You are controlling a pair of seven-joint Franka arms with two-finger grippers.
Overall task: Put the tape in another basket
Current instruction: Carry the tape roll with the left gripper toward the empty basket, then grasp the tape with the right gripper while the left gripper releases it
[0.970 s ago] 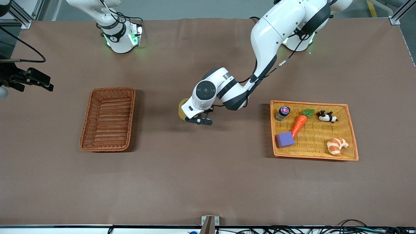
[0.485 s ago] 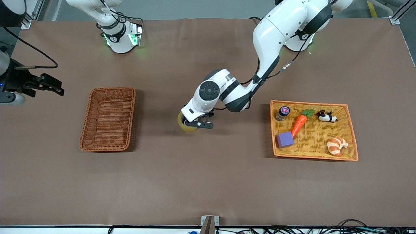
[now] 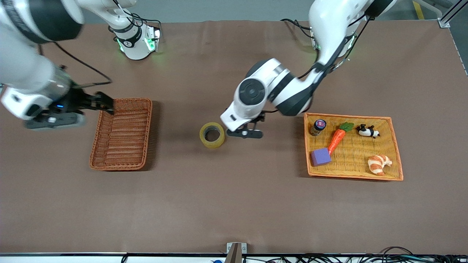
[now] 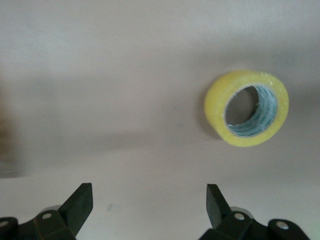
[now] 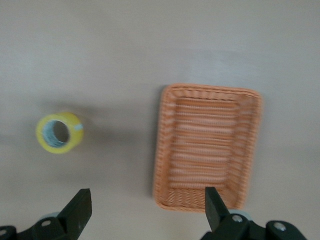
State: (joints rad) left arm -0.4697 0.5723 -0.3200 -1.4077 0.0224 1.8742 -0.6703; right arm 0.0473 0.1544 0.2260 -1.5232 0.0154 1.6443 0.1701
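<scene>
Tape (image 3: 212, 134): yellowish translucent roll, lying flat on the bare table, hole up, between the two baskets; touched by no gripper.

Basket (image 3: 121, 134): dark reddish-brown wicker, toward the right arm's end, nothing inside.

Tray (image 3: 396, 155): shallow yellow-orange weave, toward the left arm's end; holds purple block (image 3: 320, 157), croissant (image 3: 379, 164), carrot (image 3: 338, 136), small jar (image 3: 318, 126), panda figure (image 3: 367, 130).

Left gripper (image 3: 244, 133): over bare table just beside the tape, fingers (image 4: 80, 202) spread apart, holding nothing.

Right gripper (image 3: 104, 105): over the basket's rim, fingers (image 5: 79, 209) apart, holding nothing.
</scene>
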